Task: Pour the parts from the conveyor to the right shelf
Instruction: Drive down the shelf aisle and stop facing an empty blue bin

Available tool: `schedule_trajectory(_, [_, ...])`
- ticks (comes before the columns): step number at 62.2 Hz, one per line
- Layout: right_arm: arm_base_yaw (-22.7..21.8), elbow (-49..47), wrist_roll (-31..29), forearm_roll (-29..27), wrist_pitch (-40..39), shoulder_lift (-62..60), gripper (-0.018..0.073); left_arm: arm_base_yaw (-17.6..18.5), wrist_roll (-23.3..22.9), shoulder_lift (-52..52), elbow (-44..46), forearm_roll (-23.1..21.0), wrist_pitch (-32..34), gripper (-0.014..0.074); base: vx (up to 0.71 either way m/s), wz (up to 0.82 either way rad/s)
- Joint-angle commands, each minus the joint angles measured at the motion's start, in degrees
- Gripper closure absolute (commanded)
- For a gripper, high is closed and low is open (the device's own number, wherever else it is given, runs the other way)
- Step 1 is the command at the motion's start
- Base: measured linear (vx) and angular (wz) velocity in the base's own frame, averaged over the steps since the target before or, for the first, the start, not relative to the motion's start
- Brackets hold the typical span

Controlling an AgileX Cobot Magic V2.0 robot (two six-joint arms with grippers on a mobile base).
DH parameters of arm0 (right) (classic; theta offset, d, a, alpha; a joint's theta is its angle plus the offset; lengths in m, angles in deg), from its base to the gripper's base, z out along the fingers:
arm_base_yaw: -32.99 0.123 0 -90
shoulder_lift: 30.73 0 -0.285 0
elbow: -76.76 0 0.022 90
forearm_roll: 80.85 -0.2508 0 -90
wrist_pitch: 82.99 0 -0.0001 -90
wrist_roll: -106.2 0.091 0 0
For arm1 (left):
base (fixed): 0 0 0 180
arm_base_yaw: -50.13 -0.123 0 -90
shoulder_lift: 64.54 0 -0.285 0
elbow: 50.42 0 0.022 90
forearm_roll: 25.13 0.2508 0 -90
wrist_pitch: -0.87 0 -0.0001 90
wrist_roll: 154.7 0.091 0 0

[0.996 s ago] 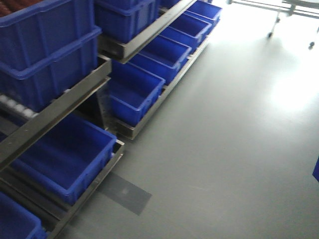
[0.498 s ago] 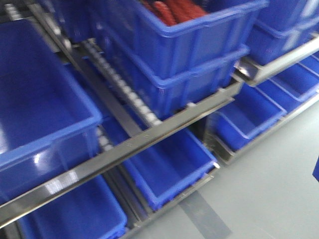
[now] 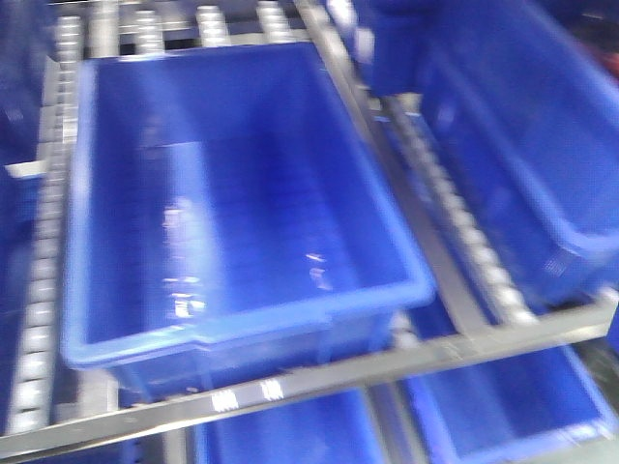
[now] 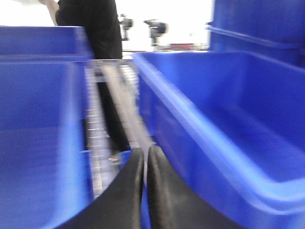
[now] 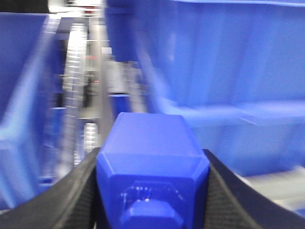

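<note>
Motion blur smears all three views. In the front view the large blue bin [image 3: 242, 193] has soft edges, small white glare specks dot its floor, and the white rollers [image 3: 464, 242] run into pale streaks. Beyond the left hand [image 4: 144, 160] the background is blown out to white, leaving a person [image 4: 95, 28] as a dark silhouette; the blue bins [image 4: 228, 119] on either side of that hand are hazy. The blue part [image 5: 150, 138] clamped in the right hand [image 5: 151, 164] looks fairly crisp, while the right shelf [image 5: 76, 71] ahead of it is streaked.
</note>
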Motion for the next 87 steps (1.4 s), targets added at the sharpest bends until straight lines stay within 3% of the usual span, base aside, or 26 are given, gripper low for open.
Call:
schedule_trajectory(1, [0.0, -1.8, -0.3, 0.1, -4.5, 0.5, 0.0568, 0.0, -0.5, 0.6, -1.7, 0.0, 4.2, 0.0603, 0.14, 0.57])
schedule_trajectory(29, [0.0, -1.8, -0.3, 0.1, -4.5, 0.5, 0.0568, 0.0, -0.5, 0.6, -1.7, 0.0, 4.2, 0.0603, 0.13, 0.34])
schedule_trajectory(87, [0.0, -1.8, -0.3, 0.1, -4.5, 0.5, 0.0568, 0.0, -0.5, 0.6, -1.7, 0.0, 4.2, 0.0603, 0.08, 0.02])
